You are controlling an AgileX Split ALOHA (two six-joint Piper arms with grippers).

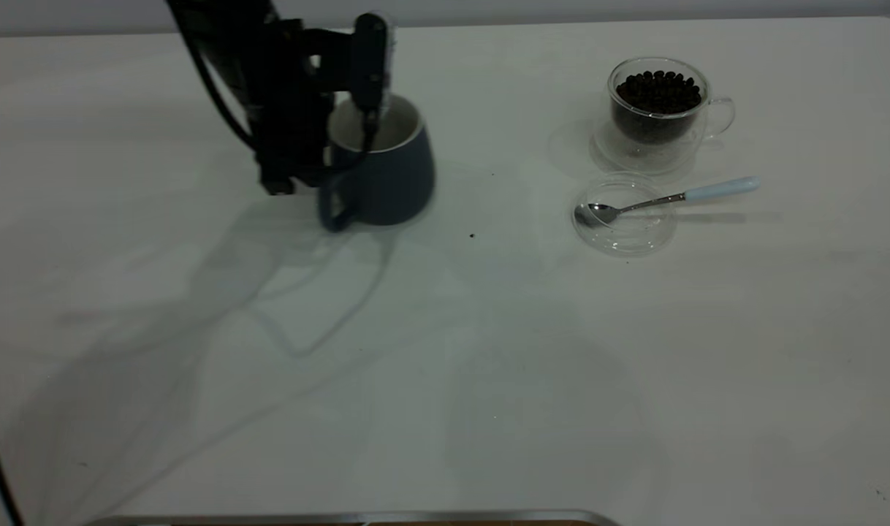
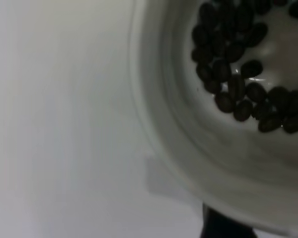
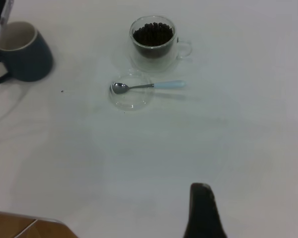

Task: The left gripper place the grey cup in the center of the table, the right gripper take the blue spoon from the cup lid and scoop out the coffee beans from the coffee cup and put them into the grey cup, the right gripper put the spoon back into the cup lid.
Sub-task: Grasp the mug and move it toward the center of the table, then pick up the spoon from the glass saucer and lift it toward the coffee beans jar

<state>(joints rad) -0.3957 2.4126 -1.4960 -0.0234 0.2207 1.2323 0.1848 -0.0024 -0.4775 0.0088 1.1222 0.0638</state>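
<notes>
Slate blue-grey ceramic with a white inside, the grey cup [image 1: 383, 172] sits on the table at about ten o'clock from the middle of the exterior view, its loop handle turned toward the camera. No brand, label or writing can be read on anything. The left gripper [image 1: 368, 88] stands over the cup's rim, one black finger reaching down inside the white wall and the black body close against the outside, so it appears clamped on the wall. The left wrist view looks into that white interior, where coffee beans [image 2: 243, 74] lie on the bottom. Of the right gripper [image 3: 202, 213] only a dark tip shows in its own wrist view, above bare table; whether it is spread or closed I cannot tell. At about two o'clock stands the clear glass coffee cup [image 1: 660, 109], filled with beans; just beside it toward the camera lies the cup lid [image 1: 624, 215], with the blue spoon [image 1: 668, 199] resting bowl-first in it, pale handle pointing toward three o'clock. The table [image 1: 445, 380] is plain white with a few dark specks and soft arm shadows.
</notes>
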